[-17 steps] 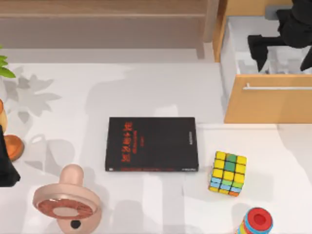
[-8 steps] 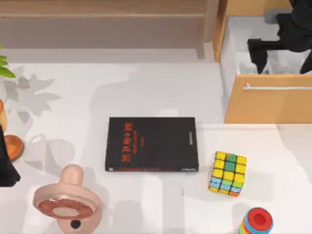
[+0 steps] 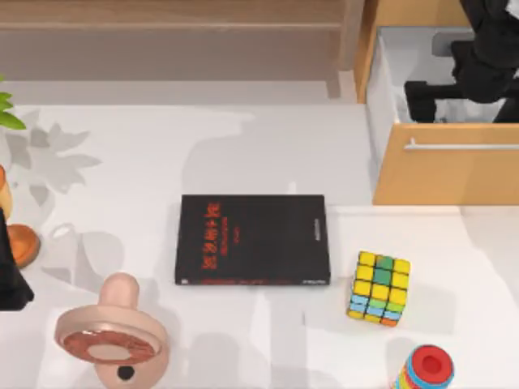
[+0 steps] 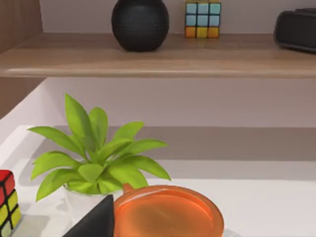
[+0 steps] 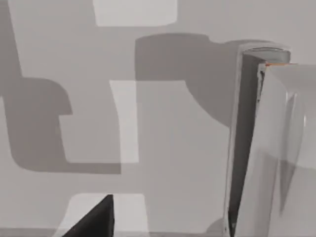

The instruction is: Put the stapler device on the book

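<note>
Tabletop seen from above, with every place given relative to the book (image 3: 251, 239). The book is a flat black rectangle with red lettering and a thin line of pale text near its right edge, and its cover is bare. Nearer the camera than the book lie a pink ring-shaped object (image 3: 109, 336) to its left and a Rubik's cube (image 3: 379, 288) to its right. The left gripper (image 3: 10, 279) is parked well left of the book (opening cannot be told).

Beyond the book and to its right, a wooden drawer (image 3: 442, 166) stands pulled open, showing a white interior. The right gripper (image 3: 466, 77) reaches into it, and its opening cannot be told. The stapler device (image 5: 266, 148) appears in the right wrist view as a slim, pale grey-white bar lying on the drawer floor, well apart from the book.

Compared with one second ago, the right arm has shifted lower within the drawer. The book and cube are unmoved.
</note>
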Robot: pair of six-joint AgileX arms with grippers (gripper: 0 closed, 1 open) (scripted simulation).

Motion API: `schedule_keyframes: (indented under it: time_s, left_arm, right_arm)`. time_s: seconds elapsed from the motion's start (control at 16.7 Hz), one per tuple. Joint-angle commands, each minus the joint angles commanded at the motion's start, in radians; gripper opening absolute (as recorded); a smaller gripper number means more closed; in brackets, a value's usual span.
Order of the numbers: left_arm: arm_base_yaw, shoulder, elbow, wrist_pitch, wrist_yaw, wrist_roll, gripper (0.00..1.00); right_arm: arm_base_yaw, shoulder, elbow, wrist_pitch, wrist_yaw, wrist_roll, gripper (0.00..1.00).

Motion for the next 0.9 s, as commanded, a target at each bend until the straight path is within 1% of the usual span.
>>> schedule_keyframes:
  time_s: [0.36, 0.9]
  left_arm:
    - [0.000, 0.000, 0.000, 0.000, 0.000, 0.000, 1.00]
    - [0.000, 0.000, 0.000, 0.000, 0.000, 0.000, 1.00]
  right_arm:
    - [-0.002, 0.023, 0.004, 0.019, -0.001, -0.001, 1.00]
    - [-0.002, 0.023, 0.004, 0.019, -0.001, -0.001, 0.32]
